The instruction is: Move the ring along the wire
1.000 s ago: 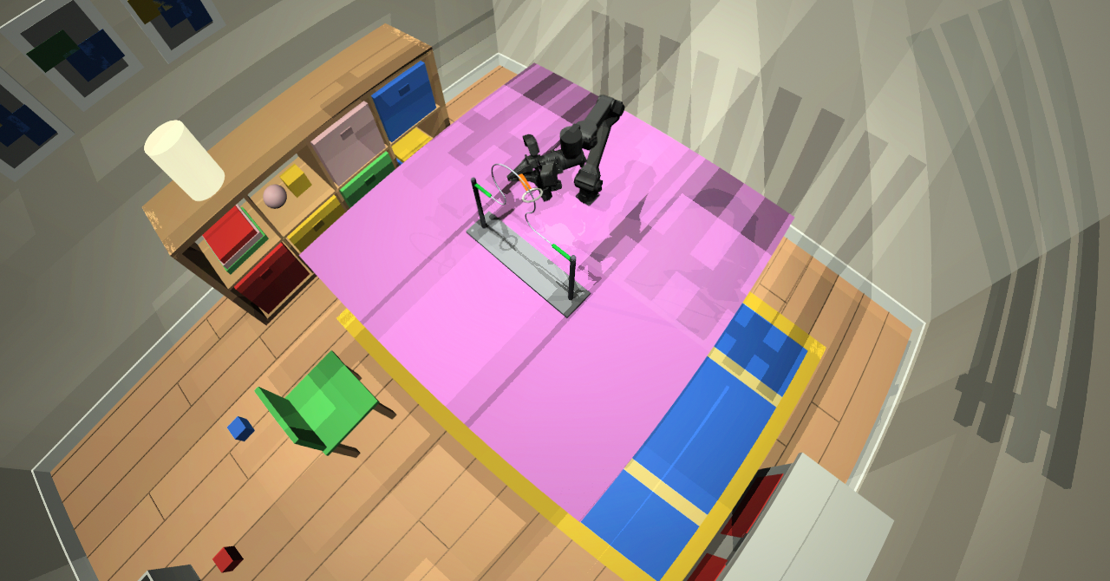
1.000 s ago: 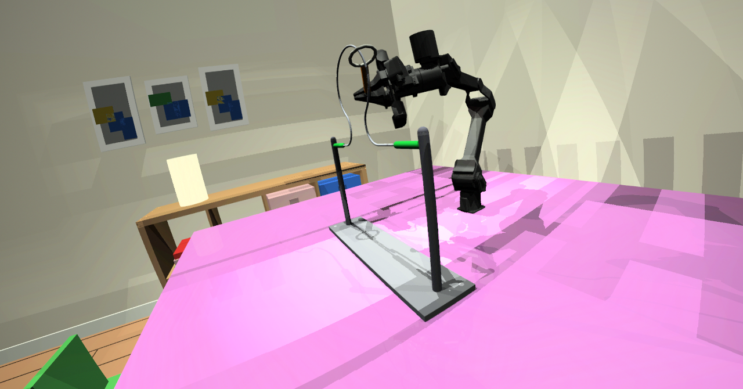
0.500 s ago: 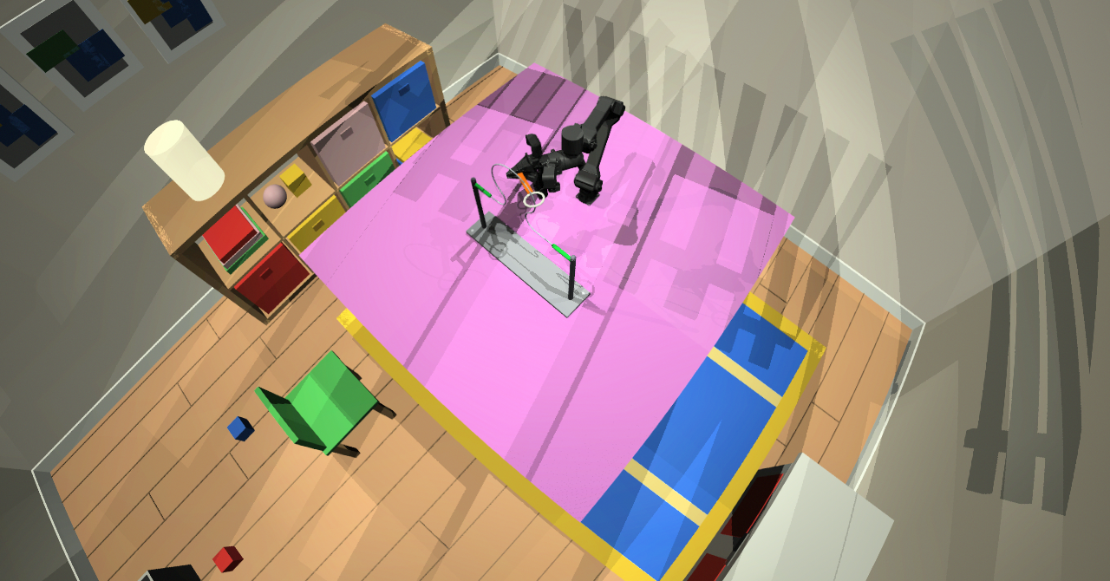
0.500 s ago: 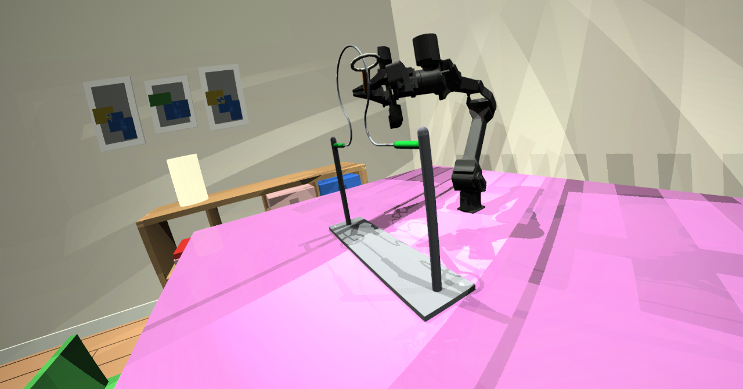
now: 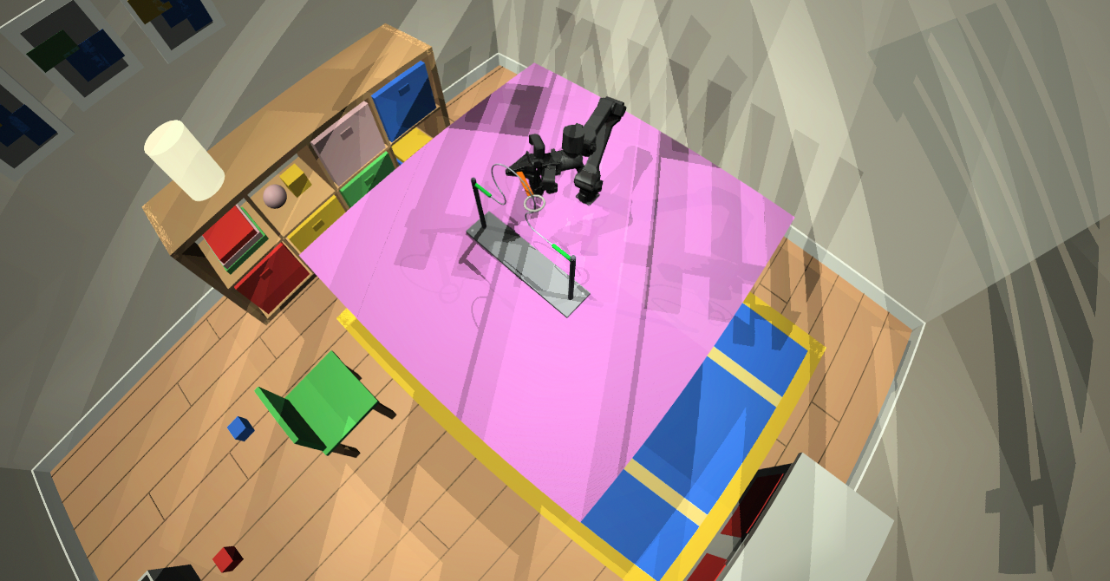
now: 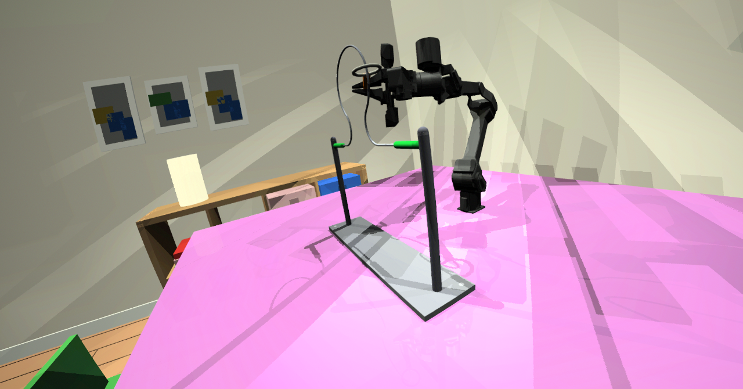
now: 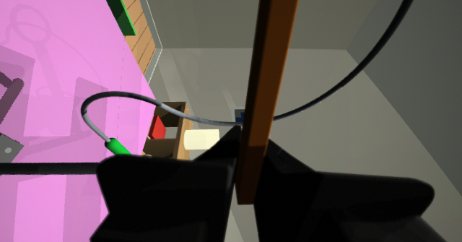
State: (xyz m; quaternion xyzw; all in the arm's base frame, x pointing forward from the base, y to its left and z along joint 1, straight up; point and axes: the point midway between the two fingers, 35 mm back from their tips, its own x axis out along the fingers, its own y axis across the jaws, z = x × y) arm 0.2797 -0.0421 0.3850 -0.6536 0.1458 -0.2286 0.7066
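Observation:
The ring (image 5: 525,203) (image 6: 353,70) lies nearly flat around the upper part of the near-side limb of the grey wire (image 6: 336,75) (image 7: 209,121). Whether they touch is unclear. My gripper (image 6: 353,88) (image 7: 243,132) is shut on the orange handle (image 5: 525,182) (image 6: 364,81) (image 7: 265,72), with the ring above the fingers. The ring is outside the wrist view. Past the wire's loop, one green part (image 5: 482,190) (image 6: 338,145) (image 7: 119,147) joins the far post (image 5: 479,205) (image 6: 341,184). The other green part (image 5: 562,252) (image 6: 406,144) joins the near post (image 5: 571,276) (image 6: 430,209).
A grey base plate (image 5: 527,259) (image 6: 384,251) carries both posts on the pink table top (image 5: 527,391) (image 6: 233,293). The wire's loop rises beside my fingers. A shelf (image 5: 295,112) with a lamp (image 5: 185,159) stands beyond the table, and a green chair (image 5: 333,402) stands on the floor.

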